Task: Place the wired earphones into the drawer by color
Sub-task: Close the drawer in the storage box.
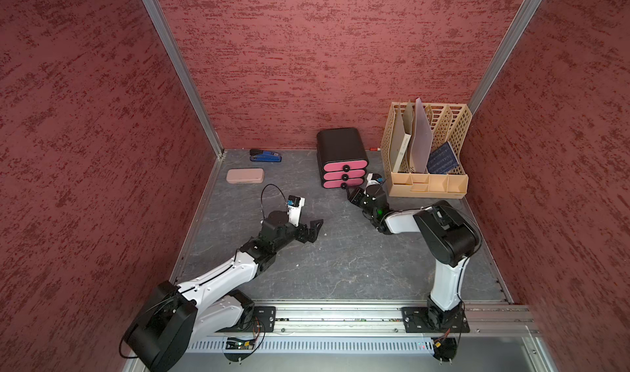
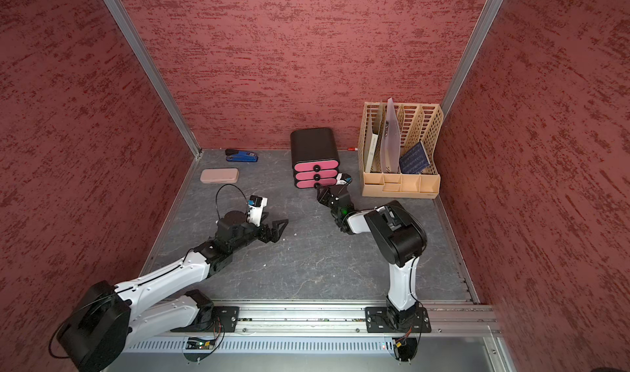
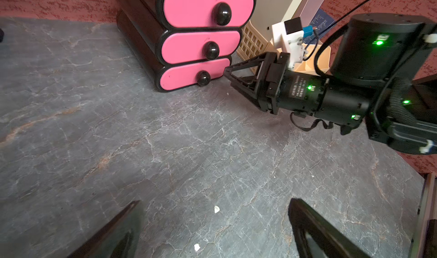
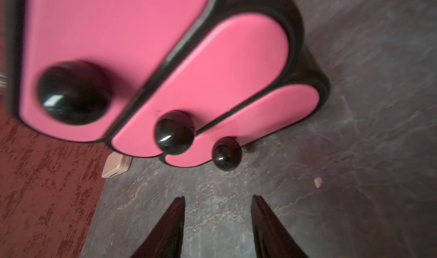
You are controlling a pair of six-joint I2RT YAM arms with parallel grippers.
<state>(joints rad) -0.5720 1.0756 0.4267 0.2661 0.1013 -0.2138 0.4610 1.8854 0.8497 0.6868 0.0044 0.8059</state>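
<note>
Pink-fronted drawer chest [image 1: 342, 158], all drawers shut; right gripper [image 4: 218, 197] fingers spread, empty, just before bottom knob [image 4: 227, 154]; left gripper [image 3: 215, 201] fingers spread wide, empty, farther from chest; place of earphones cannot be told.

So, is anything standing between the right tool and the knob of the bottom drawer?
Nothing visible does. In the right wrist view only bare table lies between the open right tool and the bottom knob. A small pale crumb lies off to the side, not in the path. All three drawers are shut.
</note>
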